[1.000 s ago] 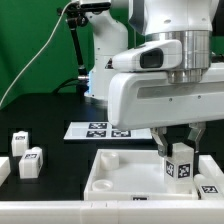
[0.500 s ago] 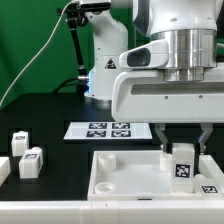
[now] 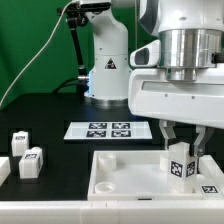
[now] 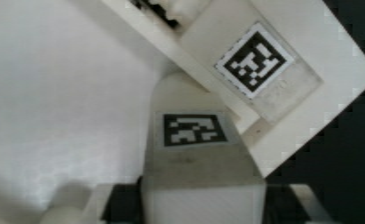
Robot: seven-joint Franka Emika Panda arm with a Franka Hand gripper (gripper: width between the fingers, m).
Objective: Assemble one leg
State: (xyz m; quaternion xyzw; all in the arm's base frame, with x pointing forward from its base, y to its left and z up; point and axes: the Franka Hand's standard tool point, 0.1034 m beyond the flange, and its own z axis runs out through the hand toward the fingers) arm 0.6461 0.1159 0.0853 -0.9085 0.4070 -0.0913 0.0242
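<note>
My gripper is shut on a leg, a small white post with a black-and-white tag. It holds the leg upright over the right part of the large white tray-shaped piece; I cannot tell if the leg's foot touches it. In the wrist view the leg fills the middle between the dark fingers, with a separate tagged white piece beyond it. More legs stand on the black table at the exterior view's left.
The marker board lies flat behind the tray piece. The arm's white base stands at the back. A white rail runs along the front edge. A green backdrop closes the scene.
My gripper has turned with the leg in it, still over the tray piece. The legs at the left have not moved.
</note>
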